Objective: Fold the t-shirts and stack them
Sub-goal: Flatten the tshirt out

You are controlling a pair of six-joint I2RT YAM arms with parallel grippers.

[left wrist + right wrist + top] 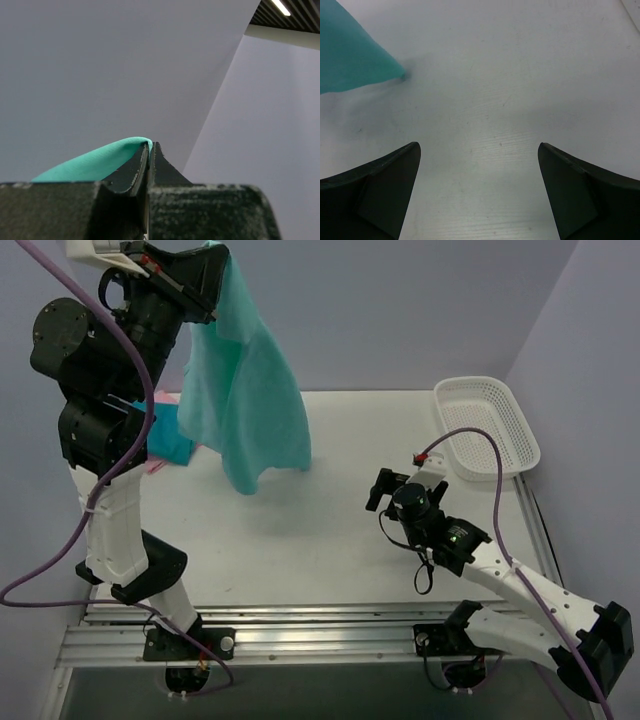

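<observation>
Hanging shirt: the light teal-green t-shirt (245,400) dangles from one pinched edge, high over the table's (340,540) 11 o'clock area; its lowest corner (355,60) reaches down to the tabletop, though actual contact cannot be told.
Why held so: lifted by one edge, the cloth probably drops open under its own weight, so a free corner shows for a second grasp before folding.
Other shirts: a darker teal-blue t-shirt (168,435) lies folded at 10 o'clock behind the left arm, with a sliver of pink t-shirt (156,468) just beside it; the two look stacked.
Left gripper (151,146): raised high, jaws closed tight, a thin fold of the teal-green cloth clamped between them.
Right gripper (477,146): low over bare table just to the 3 o'clock side of the middle, jaws spread wide, holding and touching nothing; it faces the hanging corner at its 10 o'clock.
Basket: the white mesh basket (487,425) sits at 2 o'clock, well apart.
</observation>
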